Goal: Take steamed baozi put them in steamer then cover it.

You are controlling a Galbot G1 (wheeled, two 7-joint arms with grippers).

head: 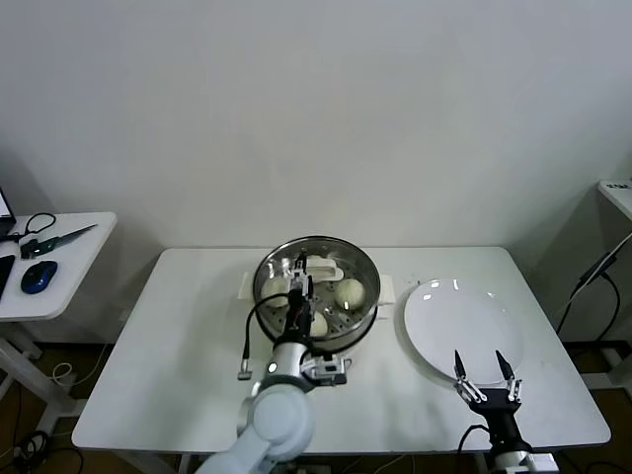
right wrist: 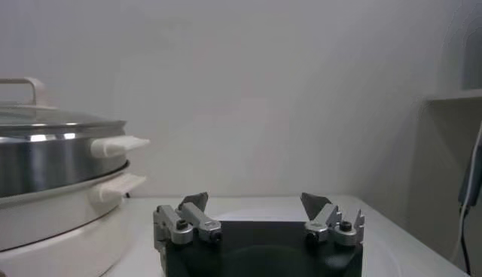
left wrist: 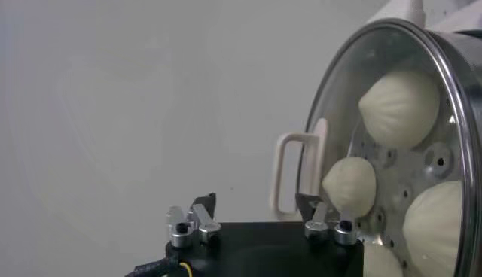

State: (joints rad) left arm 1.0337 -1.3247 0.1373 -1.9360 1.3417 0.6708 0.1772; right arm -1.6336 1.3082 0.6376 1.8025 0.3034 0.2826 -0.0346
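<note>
Left of the white bench (head: 197,336), a separate side table (head: 69,257) is carrying a blue computer mouse (head: 38,277) and dark cables; none of it belongs to the work.

At the bench's middle, the round shiny steel steamer (head: 316,288) is sitting on its white electric base, whose side handles are projecting toward either side. The round clear glass cover (left wrist: 392,98) with metal rim is lying on the pot's rim, and through the glass the smooth off-white steamed baozi (left wrist: 399,109) are resting on the perforated tray inside. The head view shows three clearly; the left wrist view shows four, one cut off by the frame edge. The baozi are sitting apart from each other, presumably so that steam can pass between them.

The left pincer (head: 299,275) is hovering directly over the cover, at the cream-white rectangular handle (left wrist: 290,173). Its fingers are standing apart and grasping nothing, with the handle in the gap between them. This released pose above the centre suggests the cover is being left to rest by its own weight, so the task appears essentially complete.

To the right, a flat round white plate (head: 459,321) is lying bare, near the steamer but not touching it.

Farthest right, the right pincer (head: 486,373) is waiting at the bench's near edge by the plate, released, fingers spread wide and holding nothing.
</note>
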